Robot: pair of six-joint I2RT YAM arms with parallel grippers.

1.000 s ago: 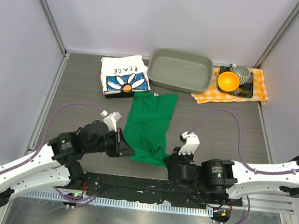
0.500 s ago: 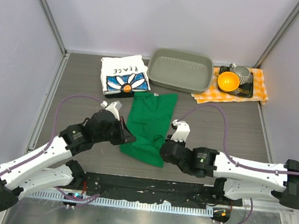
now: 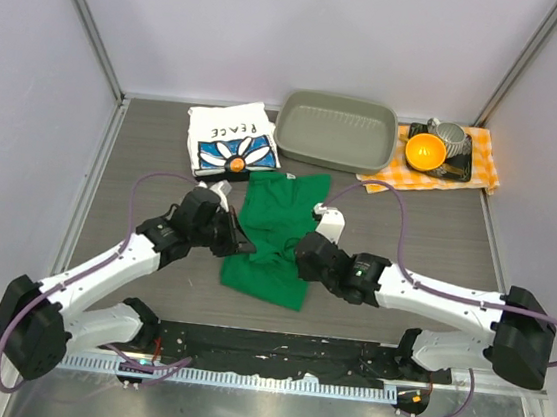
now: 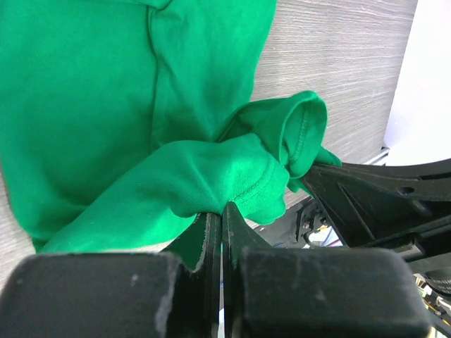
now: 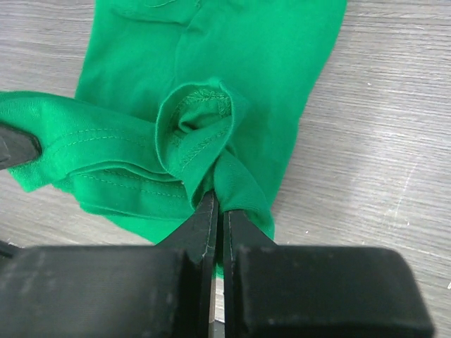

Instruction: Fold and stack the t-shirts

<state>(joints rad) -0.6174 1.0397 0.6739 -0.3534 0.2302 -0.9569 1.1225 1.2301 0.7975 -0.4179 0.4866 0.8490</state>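
The left gripper [image 3: 238, 245] and right gripper [image 3: 303, 252] pinch the hem of the green shirt [image 3: 280, 214] mid-fold; next it probably needs letting go.

Two t-shirts lie on the one dark wood-grain table [image 3: 154, 154]: one plain bright green cloth t-shirt [image 3: 279, 224] at the centre and one white t-shirt printed "PEACE" with a daisy on blue [image 3: 231, 140] at eleven o'clock. One grey oblong plastic tub [image 3: 334, 131] sits at twelve o'clock. One orange-and-white checked cloth [image 3: 483, 161] at two o'clock bears one round orange bowl [image 3: 424, 152], one ribbed metal cup [image 3: 451, 140] and one dark item [image 3: 456, 171] too small to name. Two white-and-black robot arms reach in from six o'clock: one left arm [image 3: 99, 284] and one right arm [image 3: 444, 303].
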